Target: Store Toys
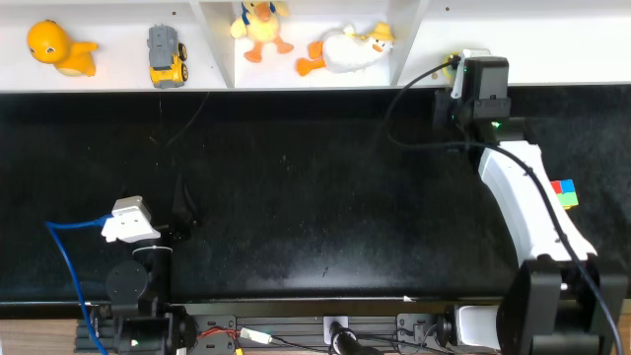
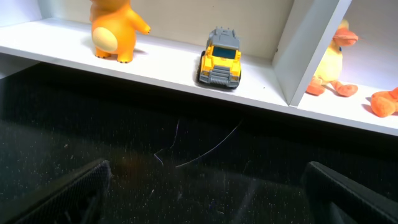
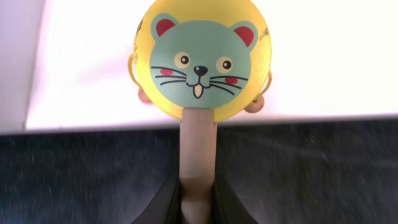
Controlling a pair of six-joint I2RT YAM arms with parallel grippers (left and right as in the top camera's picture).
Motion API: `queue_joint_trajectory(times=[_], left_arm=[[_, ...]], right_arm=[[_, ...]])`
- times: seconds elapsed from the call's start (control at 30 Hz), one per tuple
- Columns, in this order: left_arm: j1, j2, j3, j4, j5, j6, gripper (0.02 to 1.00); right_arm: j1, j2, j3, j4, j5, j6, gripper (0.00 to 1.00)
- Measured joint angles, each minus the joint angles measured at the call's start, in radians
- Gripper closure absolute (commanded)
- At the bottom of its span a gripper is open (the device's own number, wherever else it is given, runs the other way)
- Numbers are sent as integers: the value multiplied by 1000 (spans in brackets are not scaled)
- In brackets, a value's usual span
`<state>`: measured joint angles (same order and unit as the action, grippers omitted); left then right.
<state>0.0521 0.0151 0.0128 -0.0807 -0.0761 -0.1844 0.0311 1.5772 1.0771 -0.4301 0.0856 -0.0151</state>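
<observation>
Toys are going onto the white shelf (image 1: 118, 81) along the far edge of the black table mat (image 1: 315, 197), and most seem stored already. At the far left stands an orange duck-like figure (image 1: 59, 47), upright, with a yellow and grey truck (image 1: 167, 54) beside it in the same compartment, nose toward the table. The left gripper (image 2: 206, 171) rests low over the mat, well short of them, jaws wide apart and empty, likely parked out of the way.

Past a divider, a yellow plush duck (image 1: 261, 28) sits upright and a white plush duck (image 1: 347, 49) lies on its side next to it.

Further right, the right gripper (image 3: 198, 193) is clamped on the wooden handle of a yellow mouse-face rattle drum (image 3: 200, 62). Holding the handle's end lets the round head reach over the shelf floor while the fingers stay over the mat; whether the head touches the shelf I cannot tell.

A coloured cube (image 1: 565, 193) lies on the mat beside the right arm, probably the next toy.
</observation>
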Motion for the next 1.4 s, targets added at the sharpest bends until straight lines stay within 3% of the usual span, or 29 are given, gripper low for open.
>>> queue_joint_trajectory(times=[0.47,1.07,1.17,1.2,1.23,1.4], left_arm=[[0,0,0,0,0,0,20],[0,0,0,0,0,0,23],[0,0,0,0,0,0,20],[0,0,0,0,0,0,20],[0,0,0,0,0,0,20],[0,0,0,0,0,0,23]], right_arm=[[0,75,0,274,-27,-11,952],[0,171,0,412,-29,-11,956],[0,171,0,412,-30,-11,847],[0,171,0,413,-30,-11,776],[0,171,0,412,-30,-8,632],[0,179,0,411,-29,-5,384]])
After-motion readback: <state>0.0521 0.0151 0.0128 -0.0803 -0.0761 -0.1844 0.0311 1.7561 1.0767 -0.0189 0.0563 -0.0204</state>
